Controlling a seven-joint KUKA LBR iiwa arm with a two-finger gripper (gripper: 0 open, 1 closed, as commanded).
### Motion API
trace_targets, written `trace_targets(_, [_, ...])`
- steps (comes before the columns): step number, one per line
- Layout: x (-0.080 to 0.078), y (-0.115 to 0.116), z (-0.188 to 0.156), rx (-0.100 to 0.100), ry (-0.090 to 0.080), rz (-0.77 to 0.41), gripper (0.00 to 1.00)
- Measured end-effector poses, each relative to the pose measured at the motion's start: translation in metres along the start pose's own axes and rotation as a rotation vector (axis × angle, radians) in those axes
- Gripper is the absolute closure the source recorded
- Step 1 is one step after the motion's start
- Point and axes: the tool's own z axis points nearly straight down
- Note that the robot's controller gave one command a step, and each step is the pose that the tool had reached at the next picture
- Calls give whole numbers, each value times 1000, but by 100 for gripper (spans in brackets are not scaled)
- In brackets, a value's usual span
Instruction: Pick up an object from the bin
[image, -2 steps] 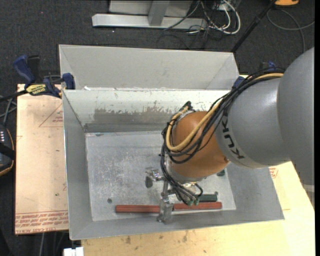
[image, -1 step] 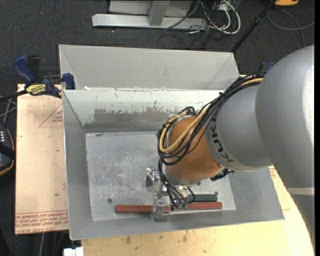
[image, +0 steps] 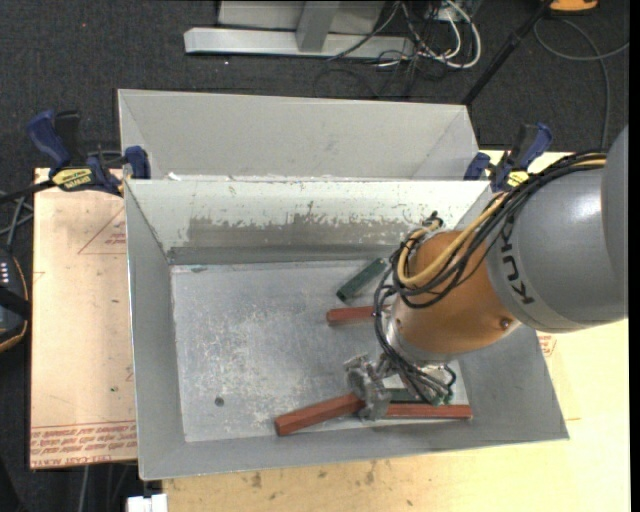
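**Gripper down by a red stick at the front of the bin**

The arm (image: 570, 250) comes in from the right and bends down into the grey bin (image: 230, 330). Its orange cover (image: 450, 300) hangs over the right half of the bin floor, with wires looped on top of it.

The gripper (image: 372, 392) is low, close to the floor, near the front edge and a bit right of the middle. It sits right at the right end of a long red stick (image: 315, 414). That stick lies flat along the front edge and slants a little, with its left end nearer the front. I cannot tell if the gripper is open or closed, or if it has hold of the stick.

A second red stick (image: 435, 411) lies flat just to the right of the gripper, also along the front edge. A short red piece (image: 350, 315) pokes out from under the orange cover near the middle of the floor. A dark green block (image: 360, 281) lies tilted just behind it, close to the back wall. The left half of the floor is bare metal.
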Motion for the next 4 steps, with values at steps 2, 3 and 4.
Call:
trace_targets(2, [1, 1, -4, -1, 4, 0, 100])
trace_targets(3, [3, 2, -24, -4, 11, 0, 100])
trace_targets(4, [1, 1, -43, -2, 3, 0, 100])
